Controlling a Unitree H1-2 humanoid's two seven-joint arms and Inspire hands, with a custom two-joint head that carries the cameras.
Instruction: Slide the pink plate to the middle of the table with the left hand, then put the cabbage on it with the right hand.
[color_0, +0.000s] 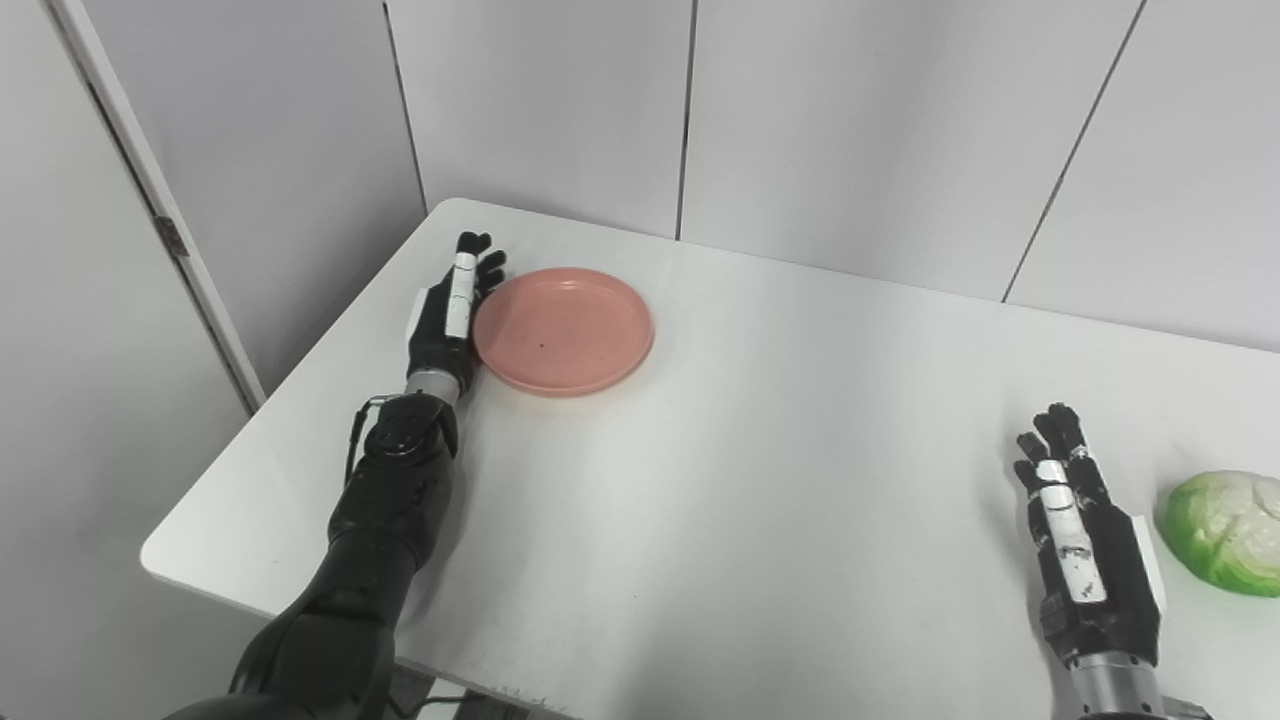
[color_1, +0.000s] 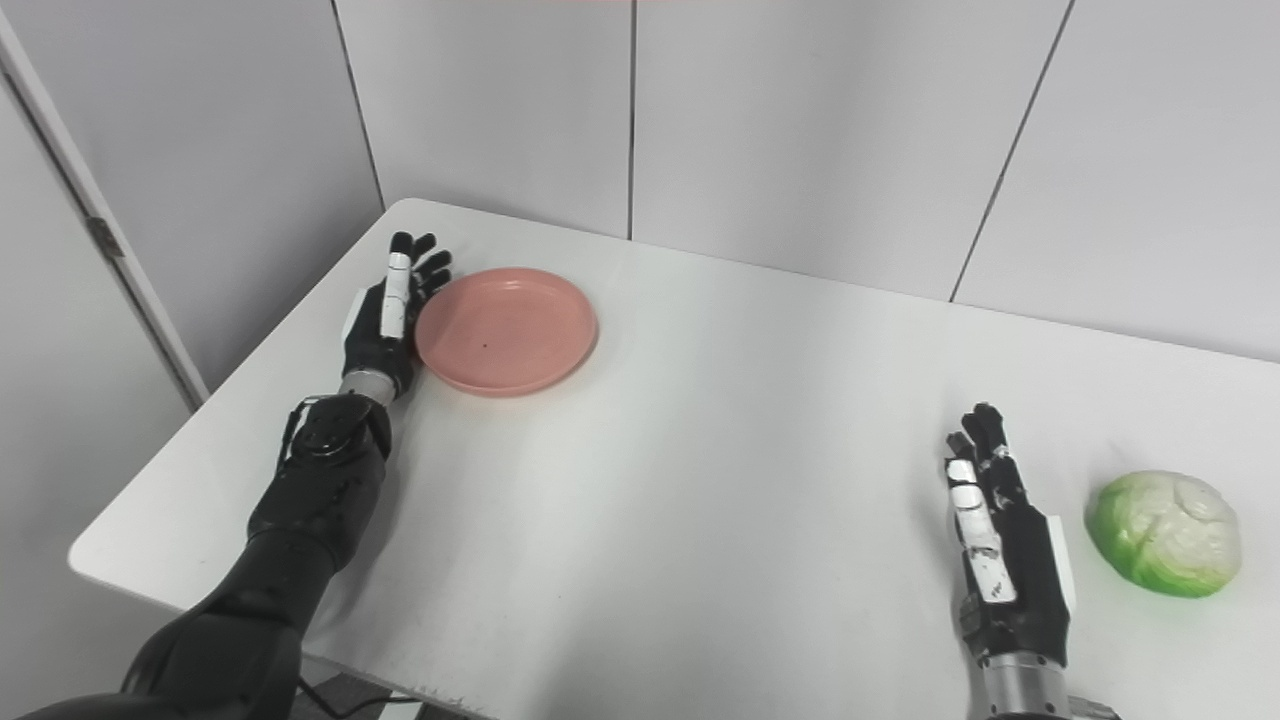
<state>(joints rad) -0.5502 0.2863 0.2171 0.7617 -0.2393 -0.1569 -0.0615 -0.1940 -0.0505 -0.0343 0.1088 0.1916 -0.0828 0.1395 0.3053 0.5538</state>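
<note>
Left hand (color_0: 449, 318): stretched out flat at the plate's left rim, fingers straight and loose, holding nothing — its inner edge looks to be against the rim, though real contact is hard to judge.
Left arm (color_0: 385, 500): black, running from the picture's bottom edge up to the plate's near-left side.
Plate (color_1: 506, 330): pink, round and shallow, lying flat on the table near its far-left corner, with nothing on it except a tiny dark speck.
Table (color_1: 700, 450): white, with a long bare stretch from the plate across to the right hand.
Right hand (color_1: 1000, 540): well to the right of the plate and nearer the camera, fingers extended and slightly apart, grasping nothing.
Cabbage (color_1: 1165, 533): pale green and white, resting on the table far right of the plate — just beside the right hand's outer edge, not touching it.
Wall (color_0: 800, 120): grey panels beyond the plate.
</note>
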